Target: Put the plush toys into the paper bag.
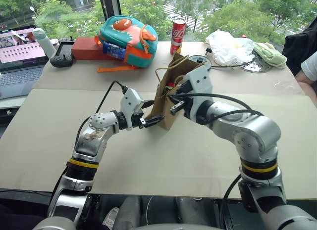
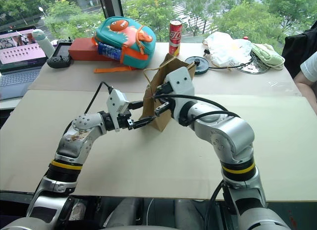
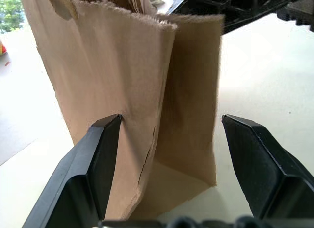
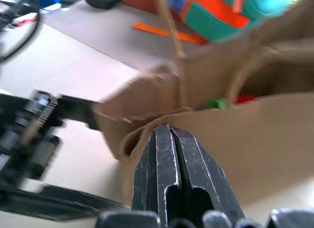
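Both pincers are at the paper bag (image 1: pixel 168 99); table (image 1: pixel 148 161) bare around.

Far side of the tan table (image 1: pixel 148 156): teal-and-orange fish backpack (image 1: pixel 128 40) lying on its side against a red box (image 1: pixel 86 48), black handheld controller (image 1: pixel 63 56) just beside that box, open laptop (image 1: pixel 17 57) at the table's left edge. Red soda can (image 1: pixel 178 35) upright to the right of the backpack; crumpled white plastic bag (image 1: pixel 229 47) further right, pale green cloth (image 1: pixel 270 54) beside it. A person's arm (image 1: pixel 308 71) at the right edge.
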`<action>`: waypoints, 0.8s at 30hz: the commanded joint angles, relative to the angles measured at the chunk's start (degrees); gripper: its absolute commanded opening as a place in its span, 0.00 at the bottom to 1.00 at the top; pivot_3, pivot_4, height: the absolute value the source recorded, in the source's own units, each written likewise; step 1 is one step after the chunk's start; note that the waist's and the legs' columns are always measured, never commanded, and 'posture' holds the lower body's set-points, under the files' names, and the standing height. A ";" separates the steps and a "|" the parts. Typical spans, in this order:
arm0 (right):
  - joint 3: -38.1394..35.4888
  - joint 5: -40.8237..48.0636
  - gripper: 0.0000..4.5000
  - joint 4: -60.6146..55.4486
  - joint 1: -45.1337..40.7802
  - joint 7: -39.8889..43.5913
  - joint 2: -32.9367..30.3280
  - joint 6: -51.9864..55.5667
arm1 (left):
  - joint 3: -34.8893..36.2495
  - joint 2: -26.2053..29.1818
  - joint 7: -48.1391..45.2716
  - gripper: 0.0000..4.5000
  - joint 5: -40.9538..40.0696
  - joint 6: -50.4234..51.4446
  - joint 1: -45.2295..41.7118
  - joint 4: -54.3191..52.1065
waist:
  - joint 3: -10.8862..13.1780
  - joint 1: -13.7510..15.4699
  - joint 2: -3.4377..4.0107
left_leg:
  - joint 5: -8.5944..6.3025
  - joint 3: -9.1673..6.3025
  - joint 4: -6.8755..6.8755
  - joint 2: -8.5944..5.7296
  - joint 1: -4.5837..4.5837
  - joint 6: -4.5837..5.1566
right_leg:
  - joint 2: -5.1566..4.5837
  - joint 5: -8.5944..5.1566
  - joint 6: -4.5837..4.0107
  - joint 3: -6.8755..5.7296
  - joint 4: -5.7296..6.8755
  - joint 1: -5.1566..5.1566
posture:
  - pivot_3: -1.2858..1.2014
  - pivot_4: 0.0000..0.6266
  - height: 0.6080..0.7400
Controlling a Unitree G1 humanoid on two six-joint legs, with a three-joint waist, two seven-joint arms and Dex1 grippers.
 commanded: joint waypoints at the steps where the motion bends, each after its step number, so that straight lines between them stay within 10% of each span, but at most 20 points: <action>1: 0.19 -1.99 0.01 0.38 -1.89 0.65 1.17 -1.08 | -0.89 -1.24 3.10 0.79 1.52 0.76 0.09 -1.63 | 0.00 0.16 0.00 | 0.00 -0.01 0.00 -0.01 -0.01 0.00 | -0.01 0.00 0.00 -0.01 0.00 0.00 | 0.52 0.24 0.99; 24: -0.17 -7.08 0.01 1.28 -2.48 3.35 4.04 -0.57 | 0.54 -12.17 18.78 0.79 7.06 -0.37 -5.08 9.61 | 0.00 0.09 0.00 | 0.00 -0.04 -0.01 -0.03 0.00 0.00 | -0.01 0.00 0.00 -0.03 0.02 -0.01 | 0.52 0.24 0.99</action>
